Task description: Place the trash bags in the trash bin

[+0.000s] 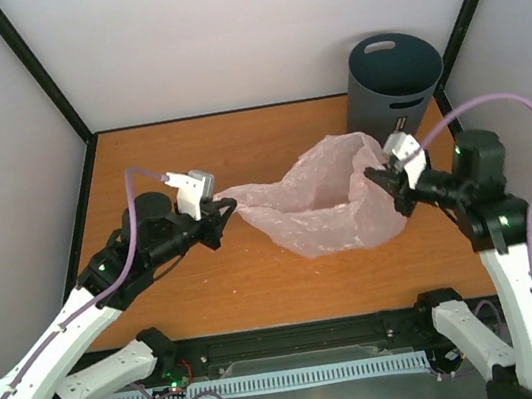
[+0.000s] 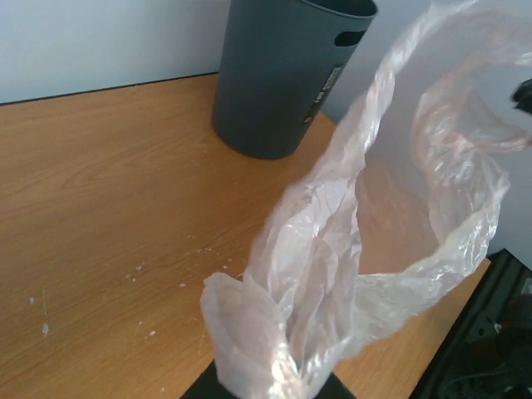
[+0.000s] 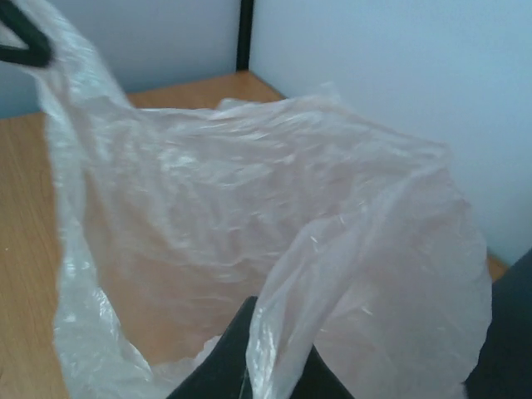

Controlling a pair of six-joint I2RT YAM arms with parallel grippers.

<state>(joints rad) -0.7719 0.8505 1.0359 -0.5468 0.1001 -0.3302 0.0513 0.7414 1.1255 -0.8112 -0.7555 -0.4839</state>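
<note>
From above, the trash bag (image 1: 323, 206) hangs stretched between the two arms over the middle of the table (image 1: 209, 289), its long axis running left to right, with the left gripper (image 1: 219, 210) pinched on the narrow, twisted end and the right gripper (image 1: 382, 177) pinched on the wider end, where the mouth gapes upward. The trash bin (image 1: 391, 83) stands upright in the far right corner, just beyond the right gripper and well apart from the left one, so the right arm is clearly the nearer, and the bag lies short of the bin and to its left, none of it over the rim. In the left wrist view, the fingers are closed on a bunched wad of pale film at the bottom edge; from there the bag fans away and up to the right, while the bin sits ahead and slightly left, with bare wood between it and the fingers. In the right wrist view, the dark fingers are clamped together on a fold of the film at the bottom, the open bag fills nearly the whole view ahead, and the bin is partly visible here, as a dark shape at the lower right edge beside the bag. As I judge it, the coming move depends on carrying the bag's right end back and over the bin's rim
</note>
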